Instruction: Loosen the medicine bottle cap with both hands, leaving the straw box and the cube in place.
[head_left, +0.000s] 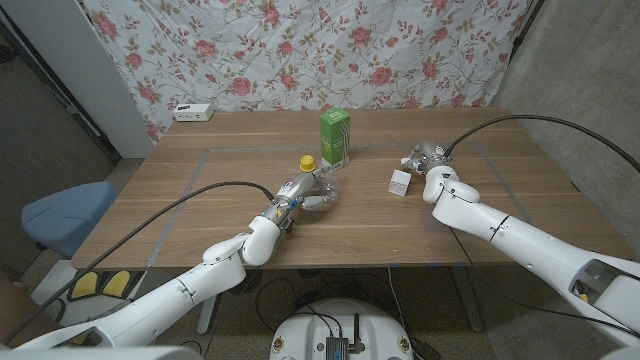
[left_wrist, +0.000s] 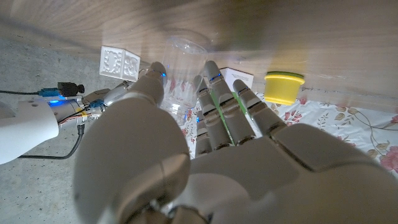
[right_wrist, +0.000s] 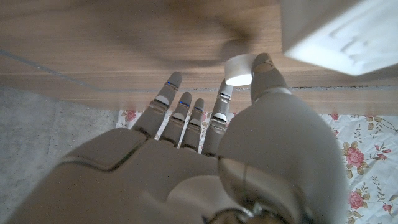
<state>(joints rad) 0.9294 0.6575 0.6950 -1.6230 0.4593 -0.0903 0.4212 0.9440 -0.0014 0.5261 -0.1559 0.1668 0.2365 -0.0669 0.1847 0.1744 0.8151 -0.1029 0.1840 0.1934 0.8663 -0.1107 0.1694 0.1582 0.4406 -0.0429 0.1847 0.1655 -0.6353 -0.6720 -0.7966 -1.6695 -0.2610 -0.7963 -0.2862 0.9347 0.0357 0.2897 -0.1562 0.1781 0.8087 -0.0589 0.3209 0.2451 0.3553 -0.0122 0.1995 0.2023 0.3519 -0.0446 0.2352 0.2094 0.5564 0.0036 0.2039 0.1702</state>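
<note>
The left hand (left_wrist: 205, 143) grips the clear medicine bottle (left_wrist: 183, 53) between thumb and fingers, near the middle of the table (head_left: 200, 200). The bottle seems to stand up, long side up and down, but I cannot tell where its top is. A yellow cap (head_left: 308, 161) sits just beside it. The straw box (head_left: 334, 137) is near, so a wide twist might bump it. The right hand (head_left: 428, 160) is well apart, by the cube (head_left: 400, 182), and could nudge it. A small white round thing (right_wrist: 238, 70) is at its thumb; held or not, I cannot tell

Matt wooden table (head_left: 200, 200), clear glossy plastic bottle (left_wrist: 180, 56), smooth glossy plastic left hand (left_wrist: 186, 155).
</note>
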